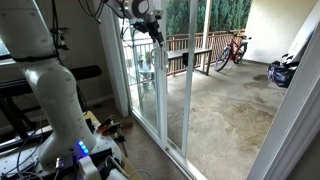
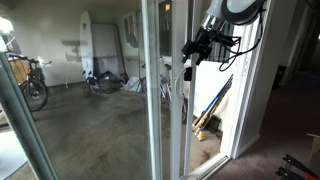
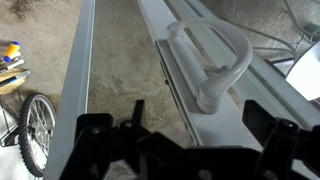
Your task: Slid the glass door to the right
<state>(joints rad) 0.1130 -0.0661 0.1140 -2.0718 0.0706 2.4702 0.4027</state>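
Bare concrete patio floor [image 1: 230, 110], a red bicycle [image 1: 232, 50] upright on it near the wooden railing [image 1: 190, 55].

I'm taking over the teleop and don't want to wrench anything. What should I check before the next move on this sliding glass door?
1. Pincer open: ok, its fingers are spread wide in the wrist view.
2. White handle lined up: ok, it lies ahead of the pincer, roughly between the lines of the fingers.
3. Handle gripped: not ok, the pincer is apart from it.
4. Bicycle away from the glass door: ok, it stands far out on the patio.
5. Bottom track free of obstructions: ok, nothing is seen lying on it.
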